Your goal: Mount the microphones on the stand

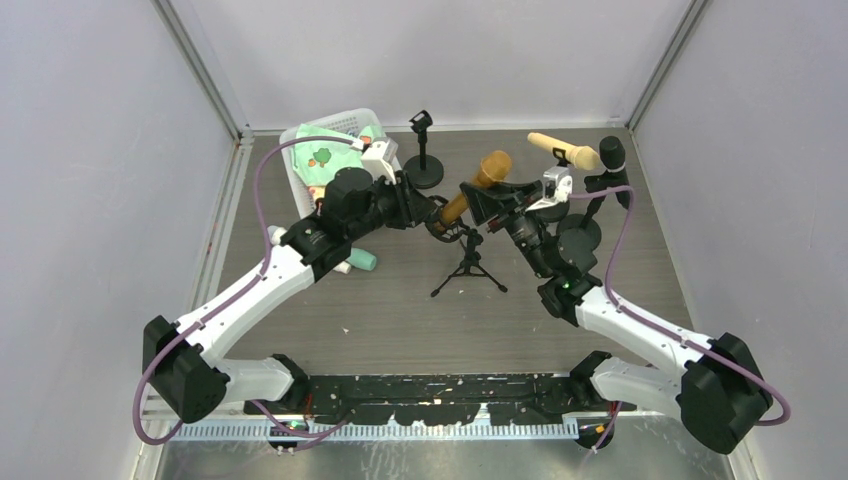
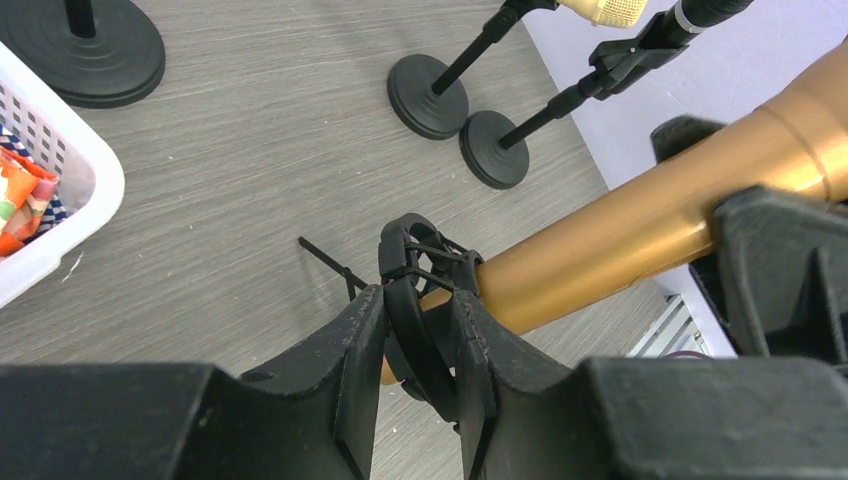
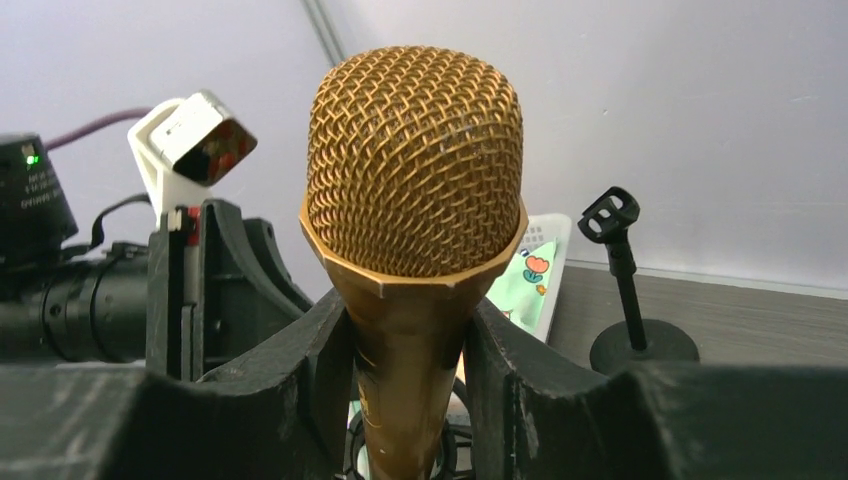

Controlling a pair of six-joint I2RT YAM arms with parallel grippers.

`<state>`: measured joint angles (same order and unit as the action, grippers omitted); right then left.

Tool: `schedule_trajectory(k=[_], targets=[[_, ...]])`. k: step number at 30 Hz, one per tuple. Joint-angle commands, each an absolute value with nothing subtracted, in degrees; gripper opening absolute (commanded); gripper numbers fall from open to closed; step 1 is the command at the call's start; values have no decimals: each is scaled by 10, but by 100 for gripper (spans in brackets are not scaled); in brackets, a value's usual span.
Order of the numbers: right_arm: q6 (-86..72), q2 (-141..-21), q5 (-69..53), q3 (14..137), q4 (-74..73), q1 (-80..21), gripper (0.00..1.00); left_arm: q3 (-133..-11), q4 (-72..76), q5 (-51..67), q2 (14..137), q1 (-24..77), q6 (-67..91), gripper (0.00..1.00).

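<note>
Hanging slantwise over the middle of the table (image 1: 400, 320), the gold microphone (image 1: 478, 185) is held around its handle, just below the mesh head, by the closed fingers of the right gripper (image 3: 405, 345). Its tail is lodged in the ring of the clip (image 2: 415, 262) atop the small tripod stand (image 1: 468, 268). The clip itself is pinched tight between the fingers of the left gripper (image 2: 420, 335). How deep the tail is seated cannot be told, so this join is judged to be under way rather than finished. A cream microphone (image 1: 560, 150) and a black microphone (image 1: 612, 152) are seen already mounted on two round-based stands (image 2: 428, 95) at the far right, by the wall. A third round-based stand (image 1: 424, 150), at the far middle, is seen with its holder unfilled, and no loose microphone for it can be made out. A white basket (image 1: 350, 113) filled with patterned cloth (image 1: 325, 150) is set at the far left, and a small teal object (image 1: 362, 260), not identified, lies beside the left arm. The two arms are crowded over the light tripod, which could be tipped by a hard push, and the mounted stands are placed just behind the right arm.
</note>
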<state>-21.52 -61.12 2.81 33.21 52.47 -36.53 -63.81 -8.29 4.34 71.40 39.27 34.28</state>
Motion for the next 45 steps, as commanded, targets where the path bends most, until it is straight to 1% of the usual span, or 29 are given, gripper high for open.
schedule_trajectory(k=[1,4,8,12,16,19,26,28,34,38,41,45], targets=[[-178,-613,-30,311,524,-365,18,-635,-71,53,717,391,343,31],[-178,-613,-41,303,508,-365,26,-635,-71,52,718,391,343,31],[-185,-606,-45,293,490,-365,41,-638,-71,51,721,391,343,31],[-191,-579,-36,280,476,-365,60,-640,-73,51,722,391,343,31],[-184,-537,-22,277,433,-366,71,-641,-75,49,721,391,343,31],[-172,-503,-12,281,392,-365,76,-640,-75,48,721,391,343,31],[-148,-430,-2,292,307,-365,78,-644,-75,49,724,391,341,32],[-128,-412,15,294,263,-365,77,-645,-75,49,724,391,339,36],[-48,-389,7,309,117,-366,77,-658,-82,41,720,391,325,50],[-33,-390,8,305,66,-365,76,-670,-90,30,715,391,317,57],[-45,-388,8,289,66,-365,74,-675,-93,23,709,390,312,59],[-63,-404,-28,282,54,-365,73,-681,-99,15,700,389,304,61]])
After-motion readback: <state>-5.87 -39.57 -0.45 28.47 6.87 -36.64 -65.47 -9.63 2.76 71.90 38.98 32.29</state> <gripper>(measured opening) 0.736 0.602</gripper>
